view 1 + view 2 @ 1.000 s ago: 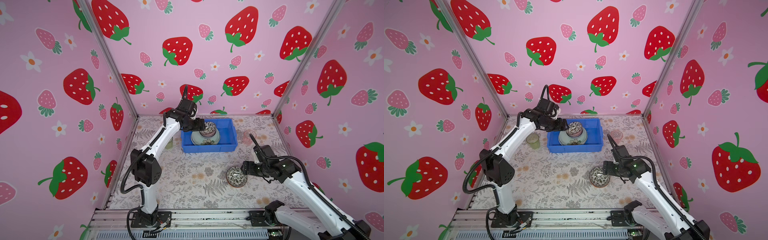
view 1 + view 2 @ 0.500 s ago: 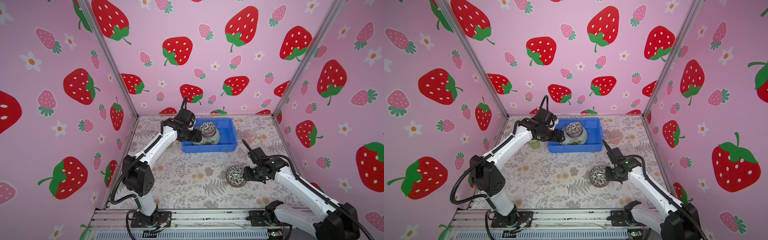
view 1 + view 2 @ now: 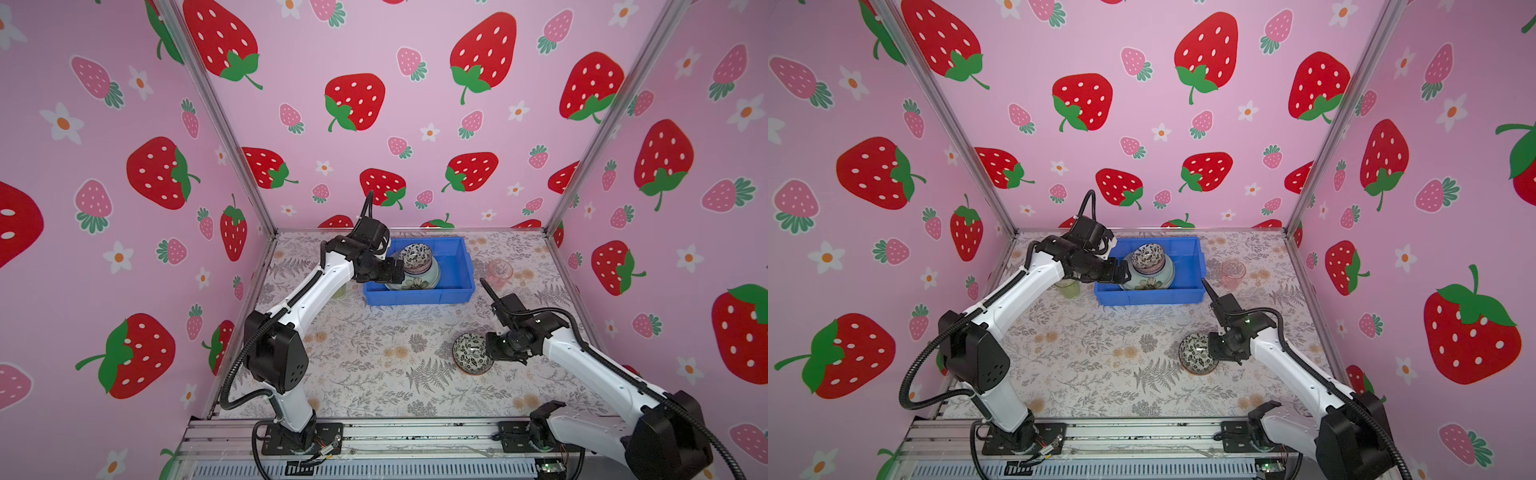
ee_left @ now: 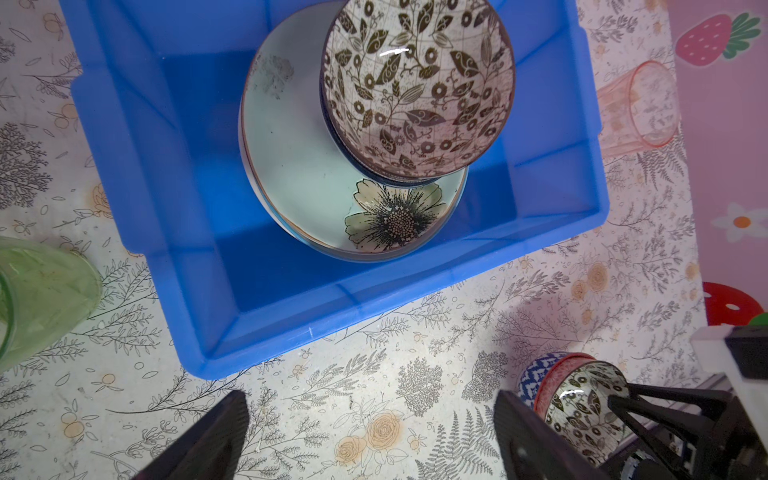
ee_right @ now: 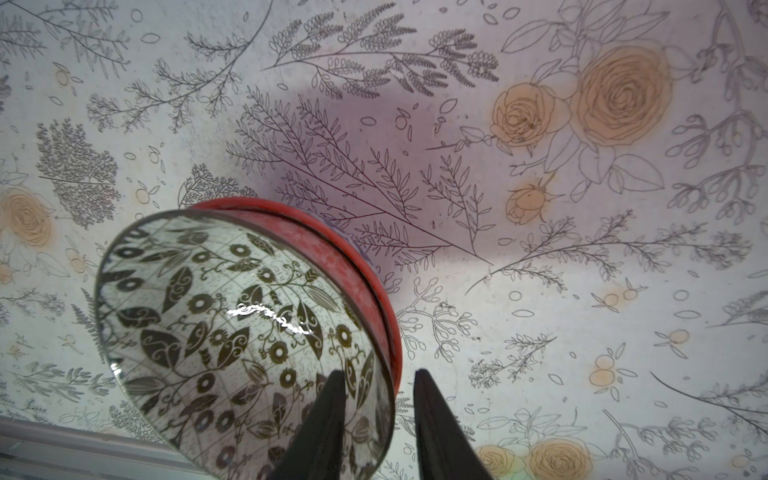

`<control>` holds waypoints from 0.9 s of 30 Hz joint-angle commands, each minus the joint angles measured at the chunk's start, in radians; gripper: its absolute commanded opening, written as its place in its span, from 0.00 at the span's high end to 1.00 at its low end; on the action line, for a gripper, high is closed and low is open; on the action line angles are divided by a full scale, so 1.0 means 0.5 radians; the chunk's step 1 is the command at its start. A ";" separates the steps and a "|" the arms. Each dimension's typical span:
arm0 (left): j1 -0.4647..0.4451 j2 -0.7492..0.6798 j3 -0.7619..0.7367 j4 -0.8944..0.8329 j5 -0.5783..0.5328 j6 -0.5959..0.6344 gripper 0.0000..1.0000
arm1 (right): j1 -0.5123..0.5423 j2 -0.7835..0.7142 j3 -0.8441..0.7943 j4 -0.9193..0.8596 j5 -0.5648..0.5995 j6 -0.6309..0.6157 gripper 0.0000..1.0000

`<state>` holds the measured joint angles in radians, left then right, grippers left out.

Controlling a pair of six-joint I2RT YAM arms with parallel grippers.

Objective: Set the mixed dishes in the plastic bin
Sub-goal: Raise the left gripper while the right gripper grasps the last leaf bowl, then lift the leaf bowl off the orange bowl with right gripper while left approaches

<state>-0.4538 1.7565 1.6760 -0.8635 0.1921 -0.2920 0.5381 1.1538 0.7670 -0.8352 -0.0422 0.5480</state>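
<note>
Between the fingers [image 5: 324, 428] of the right gripper [image 5: 379, 374] sits the rim of the tilted orange-red bowl [image 5: 232, 332]; if they pinch already, I cannot tell. Likely stiff, slippery, breakable: hold the rim. The left gripper [image 4: 370, 401] is open, empty.

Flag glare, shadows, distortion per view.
Right wrist view: glare streak inside the black-and-white leaf-patterned bowl nested in red, purple shadow on the floral tablecloth. Left wrist view: glare on the matching bowl in the blue plastic bin. Both top views: evenly lit; pink strawberry-print walls splay, wide-angle.
</note>
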 commanded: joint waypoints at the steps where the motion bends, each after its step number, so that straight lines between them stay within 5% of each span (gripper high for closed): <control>1: -0.002 -0.067 -0.014 0.006 0.021 -0.001 0.05 | -0.013 0.013 -0.004 0.014 0.007 -0.025 0.71; 14: 0.025 -0.066 -0.017 0.013 0.076 -0.033 0.05 | -0.011 0.010 0.002 0.026 0.005 -0.034 0.85; 27: 0.054 -0.067 -0.014 0.015 0.126 -0.056 0.05 | -0.011 0.034 -0.006 0.066 -0.017 -0.048 0.85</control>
<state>-0.4343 1.7458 1.6711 -0.8562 0.2306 -0.3149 0.5369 1.1606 0.7670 -0.8078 -0.0422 0.5327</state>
